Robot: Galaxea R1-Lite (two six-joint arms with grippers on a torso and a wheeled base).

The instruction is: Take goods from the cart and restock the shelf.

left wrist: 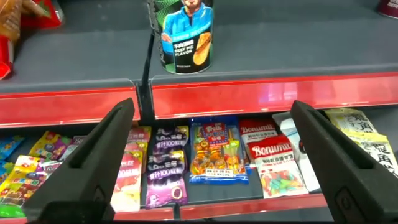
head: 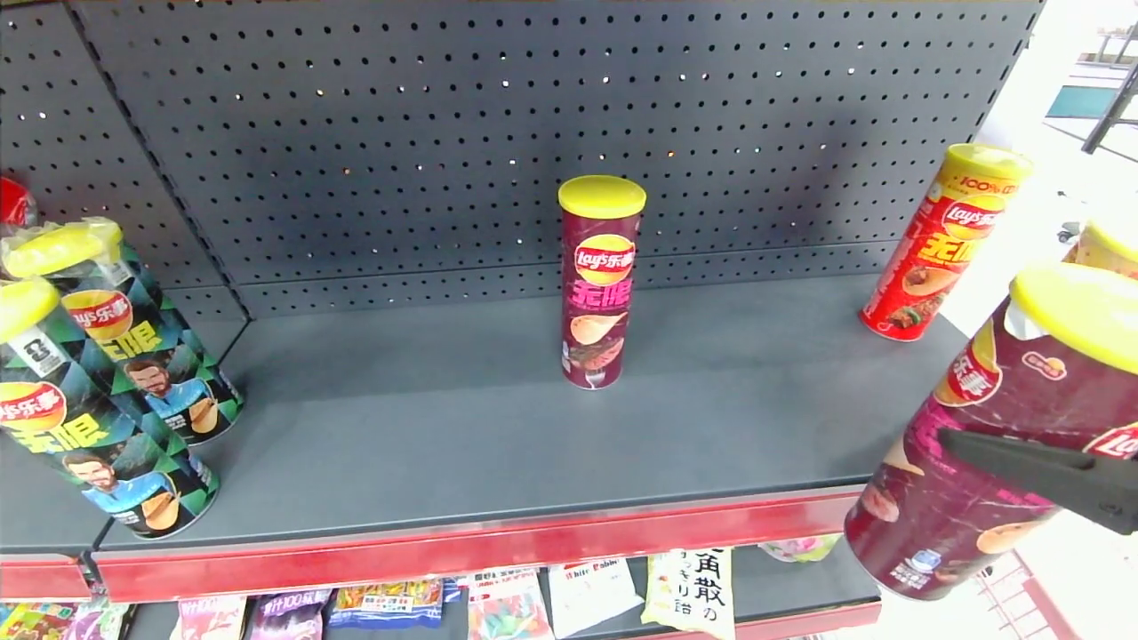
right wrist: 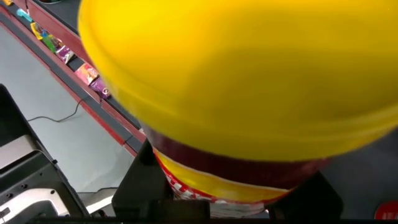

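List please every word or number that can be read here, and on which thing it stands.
"100%": red can, near its lid.
"8": front green can, under its lid.
"BEEF PIE FLAVOR": same can, low on its side, left wrist view.
"无限": standing purple can.
Print on the held purple can: partly cut off, "乐事" readable.
Print on the lower-shelf packets: mostly too small.

Shelf (head: 462,444) matt grey, prob. metal; held can (head: 1013,391) glossy, plastic lid (head: 1080,311).

Shop aisle, grey steel shelf (head: 462,427) with pegboard back (head: 533,116) and red price rail (head: 480,542), crisp canisters (head: 600,284) standing on it, snack packets (left wrist: 214,152) ranged below it.
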